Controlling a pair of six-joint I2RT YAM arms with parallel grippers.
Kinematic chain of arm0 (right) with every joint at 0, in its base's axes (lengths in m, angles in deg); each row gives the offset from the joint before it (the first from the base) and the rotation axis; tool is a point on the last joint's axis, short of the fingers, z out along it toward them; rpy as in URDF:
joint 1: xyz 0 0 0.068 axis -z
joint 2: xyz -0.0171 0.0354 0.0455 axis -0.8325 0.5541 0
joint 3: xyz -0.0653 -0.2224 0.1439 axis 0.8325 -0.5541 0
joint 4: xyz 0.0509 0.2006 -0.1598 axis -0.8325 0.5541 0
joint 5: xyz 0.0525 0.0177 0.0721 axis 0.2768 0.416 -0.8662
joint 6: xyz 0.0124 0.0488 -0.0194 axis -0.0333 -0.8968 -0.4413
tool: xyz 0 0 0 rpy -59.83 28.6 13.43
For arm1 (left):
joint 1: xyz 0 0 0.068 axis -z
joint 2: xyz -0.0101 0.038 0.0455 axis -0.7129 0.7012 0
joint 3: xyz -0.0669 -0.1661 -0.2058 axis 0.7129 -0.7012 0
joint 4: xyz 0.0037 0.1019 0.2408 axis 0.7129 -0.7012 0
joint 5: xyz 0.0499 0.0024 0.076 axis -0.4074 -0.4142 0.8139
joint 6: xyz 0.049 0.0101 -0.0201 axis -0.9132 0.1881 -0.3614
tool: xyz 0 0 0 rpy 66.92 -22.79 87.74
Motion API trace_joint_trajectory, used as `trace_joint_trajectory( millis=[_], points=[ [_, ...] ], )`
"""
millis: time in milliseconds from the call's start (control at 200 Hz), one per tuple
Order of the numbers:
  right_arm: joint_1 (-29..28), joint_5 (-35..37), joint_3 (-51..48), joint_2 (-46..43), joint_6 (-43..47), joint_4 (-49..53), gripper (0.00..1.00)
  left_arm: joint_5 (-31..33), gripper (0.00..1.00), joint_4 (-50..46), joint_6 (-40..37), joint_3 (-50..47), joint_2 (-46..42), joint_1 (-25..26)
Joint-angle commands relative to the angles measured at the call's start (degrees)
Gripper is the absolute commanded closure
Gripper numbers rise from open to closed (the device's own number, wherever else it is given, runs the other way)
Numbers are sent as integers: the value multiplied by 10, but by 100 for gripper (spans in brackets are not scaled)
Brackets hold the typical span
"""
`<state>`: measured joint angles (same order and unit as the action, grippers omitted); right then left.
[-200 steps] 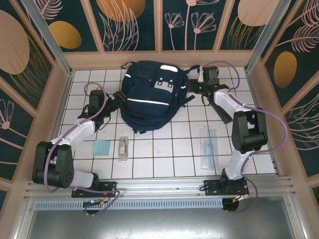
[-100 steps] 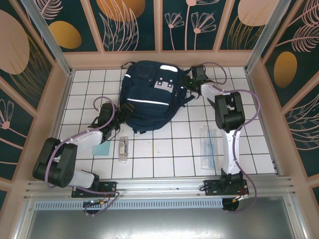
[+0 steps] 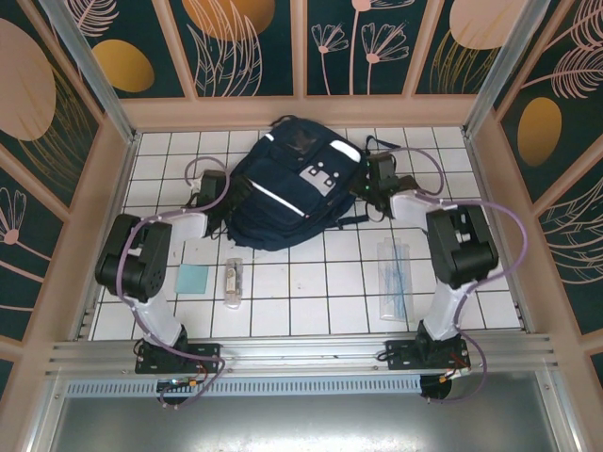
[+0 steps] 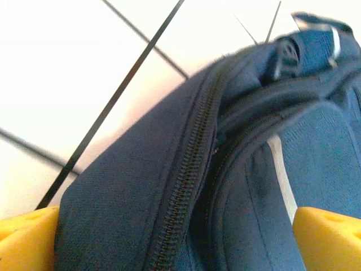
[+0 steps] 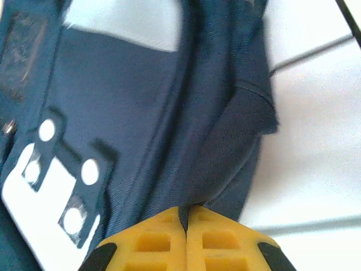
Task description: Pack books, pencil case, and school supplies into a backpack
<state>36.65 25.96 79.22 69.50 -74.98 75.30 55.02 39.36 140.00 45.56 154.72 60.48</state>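
The tiled tabletop (image 3: 311, 282) carries the navy backpack (image 3: 283, 188), zipped shut as far as the left wrist view shows. At the backpack's left flank the left pincer (image 4: 177, 240) stands wide open, straddling the zippered edge without clamping. At its right flank the right pincer (image 5: 185, 226) is closed, seemingly on a fold of fabric. Nearward of the backpack lie the clear sleeve (image 3: 396, 278), teal card (image 3: 194, 279) and tube packet (image 3: 233, 281). Opening the bag looks to be in hand; next, the left pincer likely must find the zip pull.
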Motion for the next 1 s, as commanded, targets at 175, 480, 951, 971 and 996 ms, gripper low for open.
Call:
trace_joint_trajectory(
  millis=[175, 480, 951, 971, 996],
  points=[
    [-103, 61, -88, -147, -33, 101, 65, -85, 1, -60, -113, 183, 109, -11],
    [-106, -8, -79, -199, 13, 133, 48, -41, 1, -141, -174, 137, -11, -13],
    [-113, -75, -31, -37, 58, 44, 45, -198, 1, 39, -24, -43, -57, 68],
    [-112, -70, -30, -33, 58, 44, 45, -198, 1, 40, -24, -42, -40, 68],
    [-112, -65, -28, -29, 59, 46, 45, -197, 1, 41, -24, -40, -28, 68]
  ],
)
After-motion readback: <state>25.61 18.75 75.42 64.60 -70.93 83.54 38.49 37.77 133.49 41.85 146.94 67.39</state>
